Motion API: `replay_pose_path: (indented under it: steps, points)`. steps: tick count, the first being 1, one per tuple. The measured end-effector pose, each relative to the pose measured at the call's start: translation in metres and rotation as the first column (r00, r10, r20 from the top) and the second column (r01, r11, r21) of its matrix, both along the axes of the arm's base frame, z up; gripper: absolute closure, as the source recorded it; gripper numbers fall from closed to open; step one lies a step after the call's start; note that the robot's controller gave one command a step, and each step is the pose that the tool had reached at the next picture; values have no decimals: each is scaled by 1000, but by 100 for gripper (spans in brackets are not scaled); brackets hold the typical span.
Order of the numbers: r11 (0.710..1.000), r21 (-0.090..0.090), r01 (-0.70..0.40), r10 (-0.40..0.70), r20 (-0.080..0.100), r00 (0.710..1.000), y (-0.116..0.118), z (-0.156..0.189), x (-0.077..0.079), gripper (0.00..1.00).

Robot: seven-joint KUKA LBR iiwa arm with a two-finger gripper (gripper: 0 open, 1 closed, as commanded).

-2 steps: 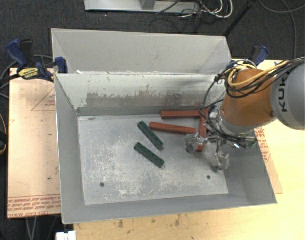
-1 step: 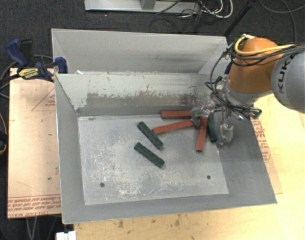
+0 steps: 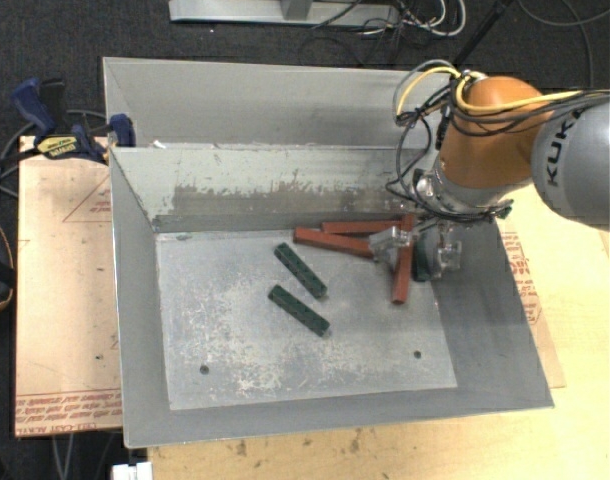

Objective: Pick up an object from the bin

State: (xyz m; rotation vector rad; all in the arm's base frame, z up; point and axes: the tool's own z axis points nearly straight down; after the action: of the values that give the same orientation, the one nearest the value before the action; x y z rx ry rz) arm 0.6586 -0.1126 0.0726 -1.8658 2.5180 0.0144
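The bin (image 3: 285, 378) is dull grey metal, its floor mottled with pale scuffs. The three slim bars (image 3: 335, 238) are reddish brown. The three short blocks (image 3: 301, 270) are dark green. The wrist cover (image 3: 490, 133) is glossy orange, the arm (image 3: 585, 158) silver-grey with black lettering, the cables (image 3: 425, 78) yellow and black.

Dark carpeted floor (image 3: 45, 28) all round — loose cables (image 3: 430, 3) trailing past a grey metal stand base (image 3: 235, 10) up top.

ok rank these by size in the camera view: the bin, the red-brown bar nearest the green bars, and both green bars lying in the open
1. grey bin
2. red-brown bar, longer than either green one
3. upper green bar and lower green bar: they look alike, so unranked
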Motion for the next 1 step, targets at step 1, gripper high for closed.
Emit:
replay_pose_path:
  steps: [1]
  points:
    - [1000, -3, 1, -1, 6, 1000, -3, 0, 1, 100]
